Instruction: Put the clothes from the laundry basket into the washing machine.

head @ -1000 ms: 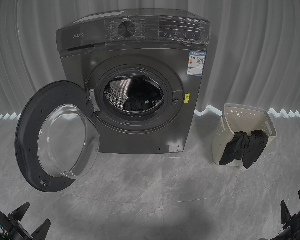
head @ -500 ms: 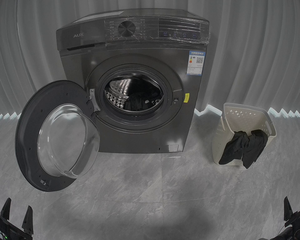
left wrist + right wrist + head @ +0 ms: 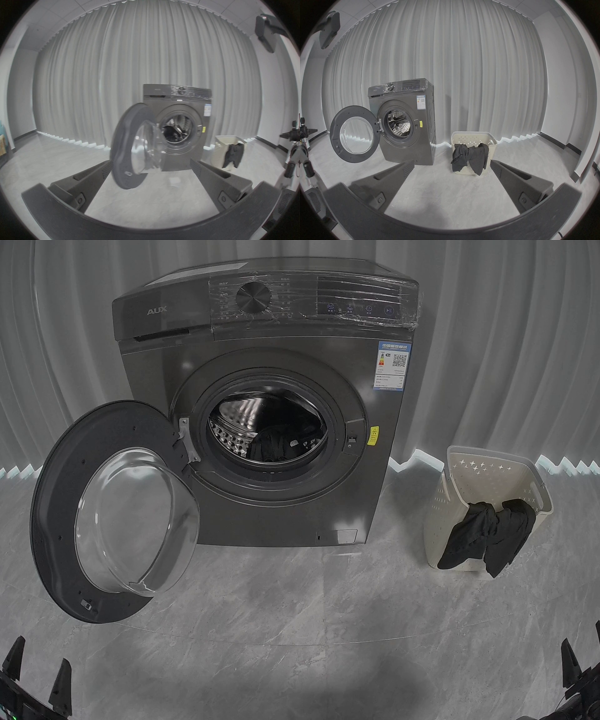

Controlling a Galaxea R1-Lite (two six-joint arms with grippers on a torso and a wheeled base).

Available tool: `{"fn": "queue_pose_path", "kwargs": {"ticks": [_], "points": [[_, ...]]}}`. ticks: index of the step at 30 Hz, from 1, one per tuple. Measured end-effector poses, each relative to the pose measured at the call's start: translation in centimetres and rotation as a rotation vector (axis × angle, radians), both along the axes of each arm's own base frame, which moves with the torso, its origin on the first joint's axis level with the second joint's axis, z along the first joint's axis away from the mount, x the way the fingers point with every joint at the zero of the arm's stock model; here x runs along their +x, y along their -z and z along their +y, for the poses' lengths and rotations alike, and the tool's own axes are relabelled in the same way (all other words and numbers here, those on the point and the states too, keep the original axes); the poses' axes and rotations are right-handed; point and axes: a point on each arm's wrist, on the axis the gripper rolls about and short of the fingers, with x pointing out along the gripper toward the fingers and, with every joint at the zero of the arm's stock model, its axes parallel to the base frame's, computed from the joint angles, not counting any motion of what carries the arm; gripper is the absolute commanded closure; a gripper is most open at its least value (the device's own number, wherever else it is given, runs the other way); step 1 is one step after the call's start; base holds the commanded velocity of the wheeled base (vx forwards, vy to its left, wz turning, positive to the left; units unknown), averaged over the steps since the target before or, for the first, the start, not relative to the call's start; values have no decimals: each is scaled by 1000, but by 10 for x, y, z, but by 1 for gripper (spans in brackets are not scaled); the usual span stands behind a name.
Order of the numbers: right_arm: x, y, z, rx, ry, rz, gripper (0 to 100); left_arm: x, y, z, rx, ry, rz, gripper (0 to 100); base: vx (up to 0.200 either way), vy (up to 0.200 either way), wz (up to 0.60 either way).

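Observation:
The grey washing machine [image 3: 269, 352] stands with its round door [image 3: 112, 515] swung wide to the left. Dark clothes [image 3: 278, 443] lie inside the drum. To its right on the floor sits the cream laundry basket [image 3: 494, 480], with black clothes [image 3: 490, 537] draped over its front rim. My left gripper [image 3: 37, 671] is low at the near left, open and holding nothing. My right gripper [image 3: 582, 655] is at the near right, open, and far short of the basket [image 3: 473, 139] and its clothes [image 3: 470, 156].
Grey tiled floor [image 3: 325, 627] stretches between me and the machine. The open door [image 3: 131, 147] juts out over the floor on the left side. Pale curtains [image 3: 500, 334] hang behind the machine and the basket.
My left gripper has turned and slid left and slightly higher in the head view. The right gripper has barely shifted. Machine, basket and clothes stay put.

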Motion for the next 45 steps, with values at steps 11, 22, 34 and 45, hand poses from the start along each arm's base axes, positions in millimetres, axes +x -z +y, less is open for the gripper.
{"fn": "queue_pose_path", "kwargs": {"ticks": [11, 22, 34, 45], "points": [[0, 0, 1, 1, -42, -7, 0, 0, 5, 0, 22, -4, 53, 0, 0, -127, 0], [0, 0, 1, 0, -44, -8, 0, 0, 6, 0, 24, -3, 55, 0, 0, -200, 0], [0, 0, 1, 0, -43, -7, 0, 0, 6, 0, 24, -2, 55, 0, 0, -200, 0], [0, 0, 1, 0, -43, -7, 0, 0, 6, 0, 21, -3, 56, 0, 0, -200, 0]]}}
